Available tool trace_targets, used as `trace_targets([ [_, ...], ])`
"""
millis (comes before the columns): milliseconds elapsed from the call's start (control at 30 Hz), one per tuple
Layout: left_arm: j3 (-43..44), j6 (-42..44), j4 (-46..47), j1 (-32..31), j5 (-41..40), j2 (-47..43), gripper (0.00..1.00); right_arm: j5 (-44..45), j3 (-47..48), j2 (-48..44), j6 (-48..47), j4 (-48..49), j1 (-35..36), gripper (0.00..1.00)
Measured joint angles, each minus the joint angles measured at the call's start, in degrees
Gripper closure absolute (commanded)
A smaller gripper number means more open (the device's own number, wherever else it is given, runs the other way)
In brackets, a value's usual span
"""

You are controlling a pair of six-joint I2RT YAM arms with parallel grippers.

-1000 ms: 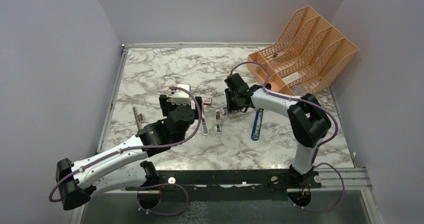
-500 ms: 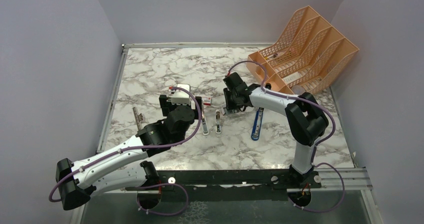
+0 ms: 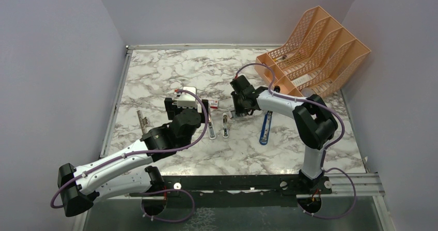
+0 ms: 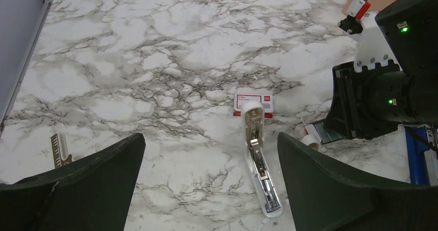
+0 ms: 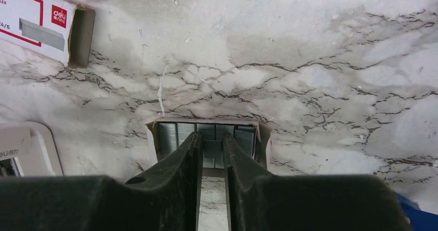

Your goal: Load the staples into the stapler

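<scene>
The stapler (image 4: 258, 158) lies opened flat on the marble, its silver channel facing up; from above it is a thin white strip (image 3: 212, 131). My left gripper (image 4: 212, 189) hovers above it, open wide, with nothing between its fingers. In the right wrist view a small open cardboard tray (image 5: 152, 143) holds several grey strips of staples side by side. My right gripper (image 5: 210, 138) reaches down into that tray, its fingertips pressed against both sides of one block of staples (image 5: 212, 149). From above, the right gripper (image 3: 238, 112) is just right of the stapler.
A red-and-white staple box (image 4: 253, 101) lies just beyond the stapler's far end. A blue-and-black tool (image 3: 265, 128) lies right of my right gripper. An orange file rack (image 3: 315, 50) stands at the back right. A small metal piece (image 3: 142, 121) lies at the left.
The right gripper's jaws have narrowed onto a staple block, and the right arm has shifted slightly left. The left arm has not moved.
</scene>
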Motion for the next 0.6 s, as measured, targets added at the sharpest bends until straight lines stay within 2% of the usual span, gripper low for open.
trace_targets([
  [367,0.0,0.0,0.0,0.0,0.0,0.0,0.01,0.42,-0.04,-1.01,0.28,-0.9,0.07,0.77],
  [600,0.0,0.0,0.0,0.0,0.0,-0.02,0.01,0.28,-3.17,-7.82,2.23,-0.98,0.55,0.77],
])
